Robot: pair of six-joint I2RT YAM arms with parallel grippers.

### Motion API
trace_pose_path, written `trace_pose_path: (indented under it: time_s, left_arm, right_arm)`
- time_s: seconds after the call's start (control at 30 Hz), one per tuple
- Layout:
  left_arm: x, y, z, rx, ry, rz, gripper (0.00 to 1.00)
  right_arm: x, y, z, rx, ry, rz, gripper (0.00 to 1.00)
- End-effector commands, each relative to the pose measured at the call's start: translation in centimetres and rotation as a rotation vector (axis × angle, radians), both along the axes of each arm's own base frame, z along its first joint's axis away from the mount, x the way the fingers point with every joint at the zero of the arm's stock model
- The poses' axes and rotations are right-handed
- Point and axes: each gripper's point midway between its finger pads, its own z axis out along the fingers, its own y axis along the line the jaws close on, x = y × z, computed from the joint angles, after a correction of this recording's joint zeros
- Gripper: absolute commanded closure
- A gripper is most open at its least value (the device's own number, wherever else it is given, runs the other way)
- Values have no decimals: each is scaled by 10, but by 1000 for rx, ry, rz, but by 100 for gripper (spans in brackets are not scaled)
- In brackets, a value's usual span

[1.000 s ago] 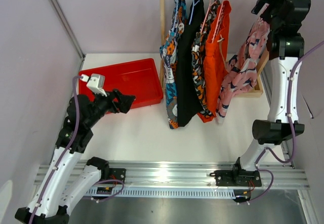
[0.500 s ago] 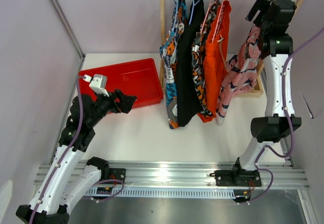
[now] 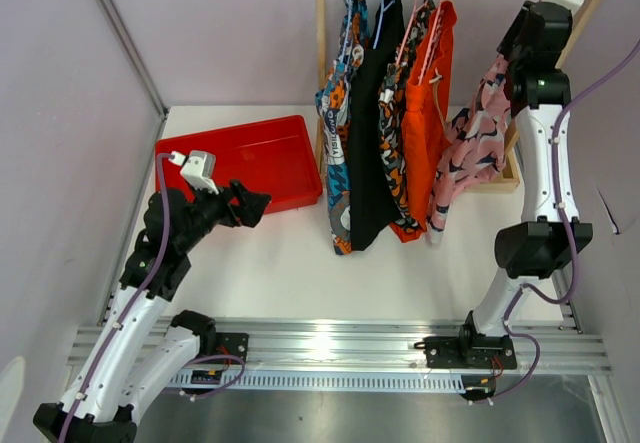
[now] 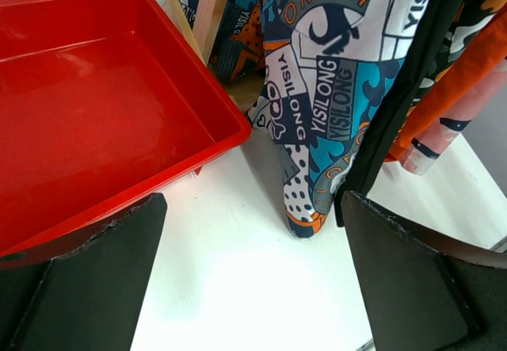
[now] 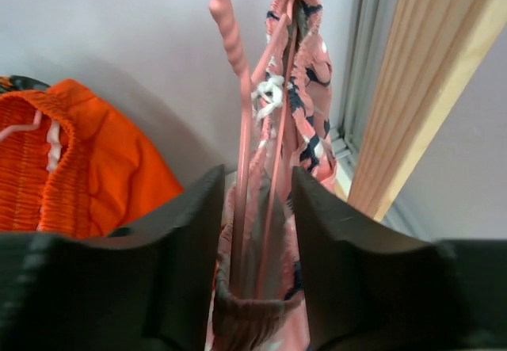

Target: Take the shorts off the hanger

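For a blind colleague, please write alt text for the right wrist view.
The right gripper has its jaws on either side of a pink hanger and the pink printed shorts on it; whether they pinch is unclear. At left hang plain orange shorts, at right a wooden post.

I see five pairs on the pale wooden rack (image 3: 321,23). The blue shorts (image 3: 338,133) carry orange, white and grey lettering. Beside them hang plain black shorts (image 3: 368,163), blotched shorts (image 3: 392,113) in orange, black and white, and plain orange shorts (image 3: 425,133). The pink shorts (image 3: 478,138) have a navy-and-white print and a pink hanger (image 5: 238,89). The tray (image 3: 250,163) is glossy red and the table (image 3: 290,263) white.
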Motion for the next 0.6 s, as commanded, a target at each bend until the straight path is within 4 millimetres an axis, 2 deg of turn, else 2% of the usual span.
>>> trace_pose_path:
  time_s: [0.0,0.03,0.07,0.3,0.4,0.43,0.5,0.57]
  left_arm:
    - [1,-2,5,11,-39,-15,1]
    - [1,-2,6,10,-42,-15,1]
    - [1,-1,4,13,-37,-14,1]
    - [2,0,1,21,-27,-9,1]
    - [2,0,0,24,-22,-6,1]
    - [2,0,0,24,-22,-6,1]
    - [2,0,0,24,-23,-6,1]
    - [2,0,-2,26,-18,-6,1]
  right_arm:
    - [7,-3,29,-8,-89,-10,60]
    - [6,-2,34,-5,-101,-4,61]
    - [11,-1,30,-2,-94,1,60]
    - [13,4,42,21,-135,26,62]
    - [13,5,42,25,-132,28,76]
    - [13,5,41,29,-130,29,87]
    - [14,5,39,35,-126,30,99]
    - [13,6,38,39,-121,38,100]
